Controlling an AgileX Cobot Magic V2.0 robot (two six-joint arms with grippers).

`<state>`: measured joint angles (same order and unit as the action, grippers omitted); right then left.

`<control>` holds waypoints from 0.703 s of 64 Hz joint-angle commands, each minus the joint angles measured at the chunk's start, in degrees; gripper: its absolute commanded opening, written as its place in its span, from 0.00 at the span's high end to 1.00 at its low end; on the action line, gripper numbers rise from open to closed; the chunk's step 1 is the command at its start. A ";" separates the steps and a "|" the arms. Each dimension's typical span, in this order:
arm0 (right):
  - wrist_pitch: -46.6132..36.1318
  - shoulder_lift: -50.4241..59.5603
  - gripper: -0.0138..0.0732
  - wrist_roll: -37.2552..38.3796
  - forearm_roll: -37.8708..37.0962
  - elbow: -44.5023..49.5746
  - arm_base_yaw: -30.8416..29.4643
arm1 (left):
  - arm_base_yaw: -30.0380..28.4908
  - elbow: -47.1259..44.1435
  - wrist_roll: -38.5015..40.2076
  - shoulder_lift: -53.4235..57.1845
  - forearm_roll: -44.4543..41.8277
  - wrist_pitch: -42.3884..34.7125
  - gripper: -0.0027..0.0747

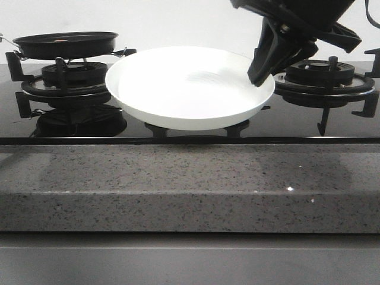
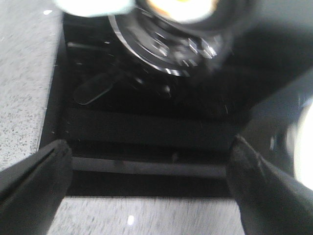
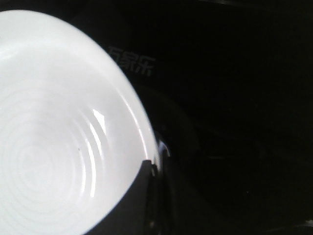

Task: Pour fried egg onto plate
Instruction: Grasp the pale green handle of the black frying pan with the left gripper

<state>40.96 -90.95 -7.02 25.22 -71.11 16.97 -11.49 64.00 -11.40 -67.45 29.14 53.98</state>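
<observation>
Speckled grey countertop (image 1: 190, 178) is lying nearest the front camera, and beyond it the plate (image 1: 187, 89) is sitting raised over the black hob between the two burners, its far right rim clamped by the right gripper (image 1: 261, 68), which is reaching down steeply from above. Fried egg (image 2: 181, 9) is showing only as a blurred, cut-off patch in the left wrist view, in the frying pan (image 1: 65, 43) resting on the left burner, well clear of the plate. Left gripper (image 2: 146, 169) is hanging with fingers wide apart over the hob's front edge.
</observation>
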 commanded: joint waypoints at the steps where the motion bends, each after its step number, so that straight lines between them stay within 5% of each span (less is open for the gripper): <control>1: -2.30 2.10 0.91 -0.58 0.69 -1.27 -0.07 | -6.45 1.91 -3.36 -2.21 13.27 -1.61 0.15; 18: -2.30 2.10 0.91 -0.58 0.69 -1.27 -0.07 | -13.94 1.91 -12.24 -11.24 41.80 0.29 0.15; 45: -2.30 2.10 0.91 -0.58 0.69 -1.27 -0.07 | -13.52 1.91 -13.69 -22.56 57.12 1.59 0.15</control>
<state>40.96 -90.95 -7.02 25.31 -71.11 16.97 -25.37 64.03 -24.73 -90.30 79.39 54.34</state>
